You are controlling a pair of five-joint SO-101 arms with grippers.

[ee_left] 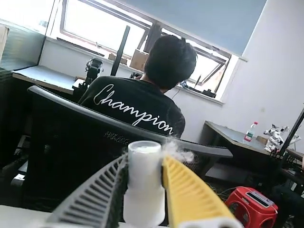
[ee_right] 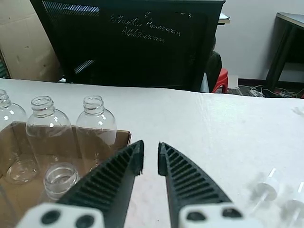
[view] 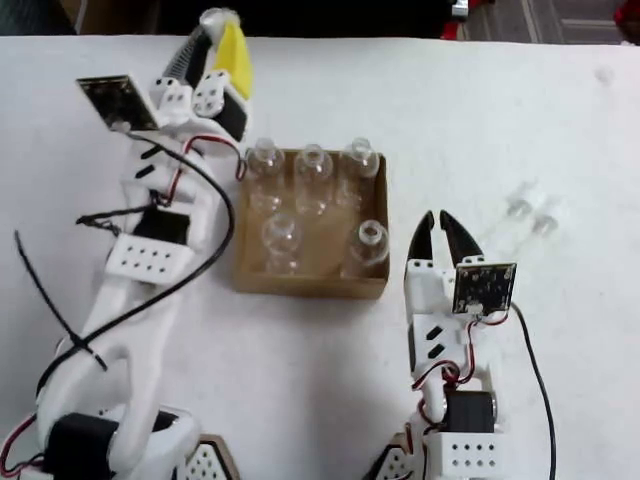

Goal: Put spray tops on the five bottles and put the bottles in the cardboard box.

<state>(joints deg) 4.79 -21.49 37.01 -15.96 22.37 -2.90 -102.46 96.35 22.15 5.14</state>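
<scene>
Five clear bottles [view: 311, 180] stand without tops in the cardboard box [view: 310, 284] at the table's middle. My left gripper [view: 217, 30], with one grey and one yellow finger, is beyond the box's far left corner near the table's far edge, shut on a white spray top [ee_left: 144, 185]. My right gripper [view: 438, 222] has black fingers and sits just right of the box, slightly open with nothing between them. Its own view shows the bottles [ee_right: 97, 124] and the box rim [ee_right: 124, 136] beside its fingers. Two more spray tops [view: 531, 213] lie on the table to its right.
The white table [view: 330, 380] has bare room in front of the box and at the far right. Black cables [view: 190, 170] run along the left arm next to the box's left side. Black chairs stand past the table's far edge.
</scene>
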